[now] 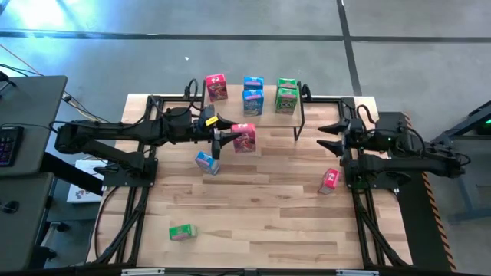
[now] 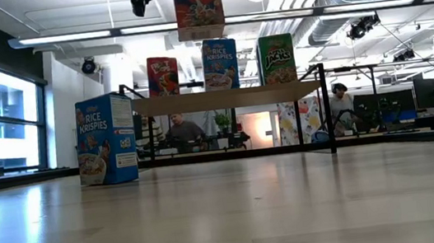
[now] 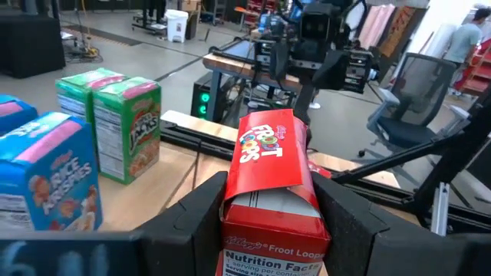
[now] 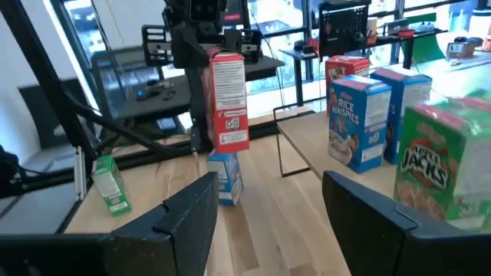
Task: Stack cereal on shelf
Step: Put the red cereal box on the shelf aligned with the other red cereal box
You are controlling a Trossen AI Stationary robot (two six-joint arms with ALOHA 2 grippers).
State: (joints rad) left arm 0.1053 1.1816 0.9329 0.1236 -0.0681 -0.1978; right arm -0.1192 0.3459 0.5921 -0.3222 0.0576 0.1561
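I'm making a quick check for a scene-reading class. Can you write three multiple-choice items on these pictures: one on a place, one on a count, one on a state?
1. Where is the red box that the left gripper holds?
A. In the air, in front of the shelf
B. Standing on the shelf
C. Flat on the table

2. How many cereal boxes stand on the shelf?
A. Three
B. Five
C. Nine

3. The right gripper is:
A. Shut on a green box
B. Shut on a blue box
C. Open and empty

Key: 1 A, the low view shows it hanging clear. 2 B, one red, two blue and two green. 3 C, nothing sits between its spread fingers.
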